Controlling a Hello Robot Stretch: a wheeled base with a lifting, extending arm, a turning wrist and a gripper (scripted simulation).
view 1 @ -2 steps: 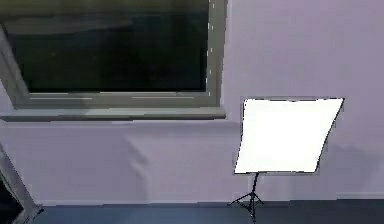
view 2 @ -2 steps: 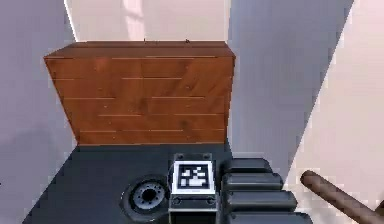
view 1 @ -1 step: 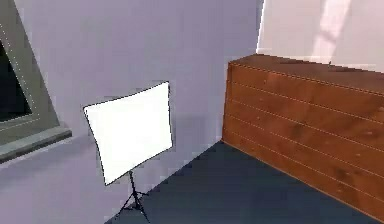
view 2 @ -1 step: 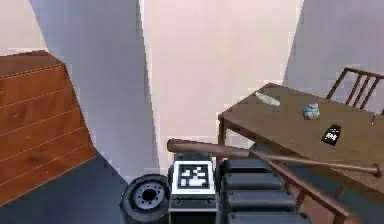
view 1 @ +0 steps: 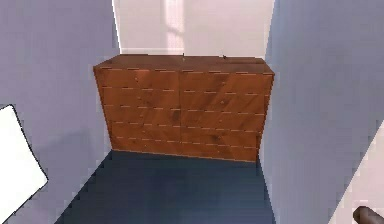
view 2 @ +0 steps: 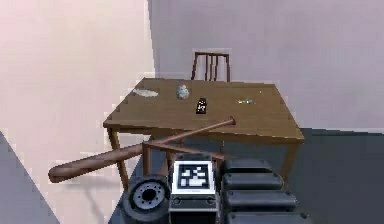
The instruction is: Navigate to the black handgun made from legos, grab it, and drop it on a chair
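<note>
Counted in the arm side view: one wooden tabletop (view 2: 250, 118), two wooden chairs (view 2: 211, 65), one wooden bat (view 2: 120, 157), and four small items on the tabletop.

- One small black object (view 2: 202, 104) is seen near the middle of the tabletop. It is too small to be confirmed as the lego handgun.
- One blue-grey round item (view 2: 182, 91) is placed just beyond it, toward the view's left.
- One flat pale dish (view 2: 145, 93) is set near the tabletop's left far corner.
- One tiny pale item (view 2: 245, 100) is set toward the right, well apart from the rest.

One chair is tucked against the far edge of the tabletop, with its slatted back upright. The bat is laid slanted across the near side, thick end low at the view's left and thin end at the tabletop's near edge.

At the bottom edge, one white marker square (view 2: 195, 178) is seen beside the dark arm segments (view 2: 255, 195). The pincer (view 2: 149, 197) is read as the dark round body left of the marker. Its fingers are not made out, so neither its state nor any held thing can be told.

A pale wall (view 2: 70, 70) is seen at the left, a grey wall (view 2: 300, 45) behind the far chair, and dark blue floor (view 2: 345, 170) below.

Counted in the forward view: one wooden dresser (view 1: 185, 108), set across the end of a narrow passage. Blue-grey side walls (view 1: 50, 70) and a dark blue passage floor (view 1: 170, 190) are noted.
</note>
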